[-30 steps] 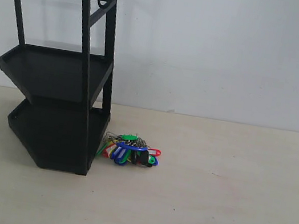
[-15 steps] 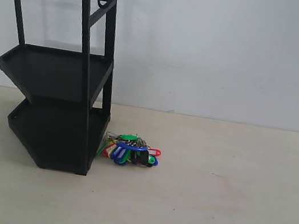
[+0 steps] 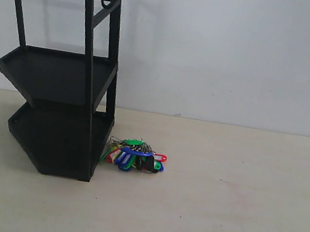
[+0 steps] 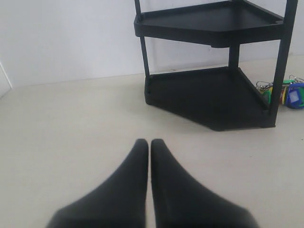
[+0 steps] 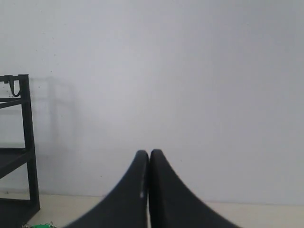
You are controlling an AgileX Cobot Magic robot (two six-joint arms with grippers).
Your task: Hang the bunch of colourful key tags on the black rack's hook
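In the exterior view the colourful key tag bunch (image 3: 136,155) lay flat on the pale matte table (image 3: 227,219), just beside the right foot of the black rack (image 3: 59,111); whether it touched the foot could not be told. It was a low heap of glossy plastic tags, spread sideways, with thin silver rings at the rack end. The hook (image 3: 107,0), a slim J of black wire, hung from the rack's top bars, high above the bunch, its tip turned up. Neither gripper showed here.

In the left wrist view the left gripper (image 4: 149,143) had its tapered matte black fingers pressed together on nothing, well above the table. The rack's angular lower tray stood between it and the bunch, of which only a blue and yellow edge showed past a corner post.

In the right wrist view the right gripper (image 5: 149,154) was likewise closed and empty, facing the blank wall. A green sliver at the picture's edge was probably the bunch, lying below and to the rack side. The right arm looked to have the open approach, with no frame bars in its way
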